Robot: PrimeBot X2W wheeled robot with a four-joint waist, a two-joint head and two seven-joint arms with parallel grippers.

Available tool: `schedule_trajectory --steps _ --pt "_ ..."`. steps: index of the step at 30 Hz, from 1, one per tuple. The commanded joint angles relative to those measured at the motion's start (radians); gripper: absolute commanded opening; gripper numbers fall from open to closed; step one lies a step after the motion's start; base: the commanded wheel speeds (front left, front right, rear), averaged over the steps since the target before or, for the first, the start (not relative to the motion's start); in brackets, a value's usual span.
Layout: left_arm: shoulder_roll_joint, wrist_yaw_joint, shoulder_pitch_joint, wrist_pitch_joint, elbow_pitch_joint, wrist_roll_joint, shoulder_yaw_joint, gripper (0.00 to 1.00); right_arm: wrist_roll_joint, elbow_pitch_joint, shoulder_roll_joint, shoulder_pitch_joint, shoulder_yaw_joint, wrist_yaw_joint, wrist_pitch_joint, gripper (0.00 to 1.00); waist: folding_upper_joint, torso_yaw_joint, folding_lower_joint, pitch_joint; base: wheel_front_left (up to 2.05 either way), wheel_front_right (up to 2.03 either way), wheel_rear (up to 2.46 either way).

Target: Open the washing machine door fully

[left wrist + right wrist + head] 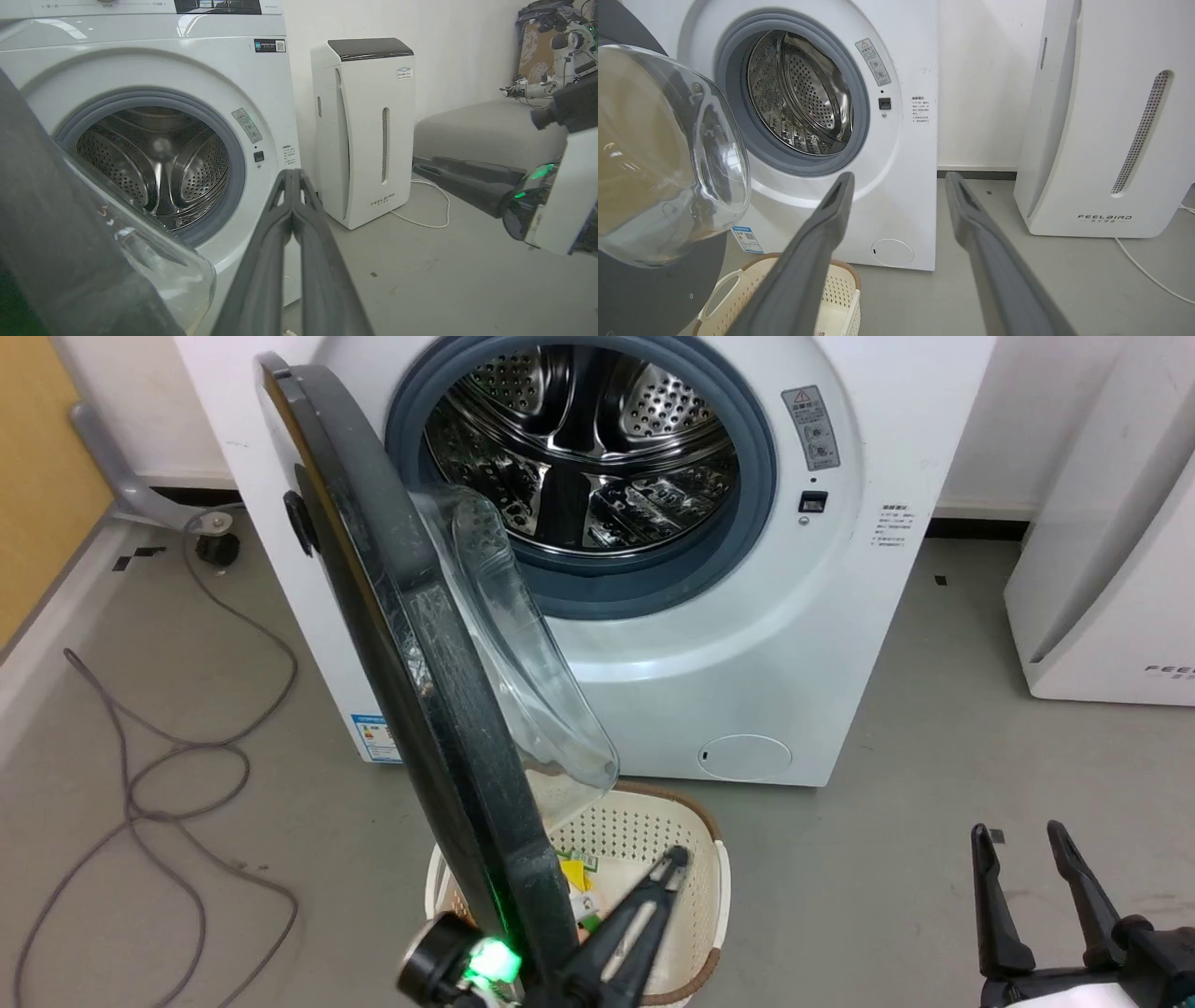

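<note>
The washing machine door (411,644) stands swung out from the white machine (747,644), edge-on to my head view, its clear glass bowl (523,663) bulging toward the steel drum (588,457). The door's black rim fills the lower left of the left wrist view (56,242), and its glass bowl (663,154) shows at the left of the right wrist view. My left gripper (677,857) is shut and empty, just right of the door's lower free edge, on its inner side. My right gripper (1018,835) hangs open at the lower right, far from the door.
A cream perforated laundry basket (653,821) sits on the floor under the door's lower edge. A white air purifier (1111,551) stands to the machine's right. Grey cables (168,747) loop on the floor at the left.
</note>
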Motion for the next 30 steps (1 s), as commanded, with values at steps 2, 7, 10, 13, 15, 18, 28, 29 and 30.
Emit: schedule_trajectory --steps 2,7,10,13,15,18,28,29,30 --pt "0.013 0.014 0.01 -0.004 0.029 -0.013 0.022 0.0 -0.009 0.006 0.004 0.002 0.0 0.001 -0.004 1.0 0.0 0.005 0.0 0.0 0.0 0.0 0.0" --pt "0.029 0.034 0.022 -0.004 0.078 -0.025 0.066 0.0 -0.011 0.014 0.004 0.006 -0.004 0.001 -0.004 1.0 0.0 0.023 0.0 -0.003 0.0 0.0 0.0" --pt "0.037 0.043 0.028 -0.004 0.099 -0.032 0.088 0.0 -0.015 0.02 0.004 0.004 -0.001 0.001 -0.004 1.0 0.0 0.034 0.0 -0.005 0.0 0.0 0.0" --pt "0.034 0.055 0.032 -0.004 0.103 -0.042 0.113 0.0 -0.016 0.023 0.004 0.001 0.0 0.001 -0.004 1.0 0.0 0.048 0.0 -0.007 0.0 0.0 0.0" --pt "0.031 0.062 0.039 -0.004 0.098 -0.047 0.125 0.0 -0.016 0.023 0.004 0.002 0.001 0.001 -0.004 1.0 0.0 0.058 0.0 -0.008 0.0 0.0 0.0" --pt "0.031 0.072 0.058 -0.004 0.086 -0.05 0.14 0.0 -0.014 0.022 0.004 0.006 0.0 0.001 -0.004 1.0 0.0 0.076 0.0 -0.009 0.0 0.0 0.0" --pt "0.044 0.095 0.095 -0.004 0.063 -0.049 0.185 0.0 -0.005 0.024 0.004 0.011 -0.005 0.001 -0.004 1.0 0.0 0.154 0.0 -0.007 0.0 0.0 0.0" --pt "0.045 0.098 0.098 -0.004 0.062 -0.05 0.191 0.0 -0.005 0.023 0.004 0.01 -0.005 0.001 -0.004 1.0 0.0 0.163 0.0 -0.006 0.0 0.0 0.0" --pt "0.046 0.102 0.101 -0.004 0.061 -0.05 0.198 0.0 -0.003 0.022 0.004 0.009 -0.006 0.001 -0.004 1.0 0.0 0.172 0.0 -0.006 0.0 0.0 0.0"
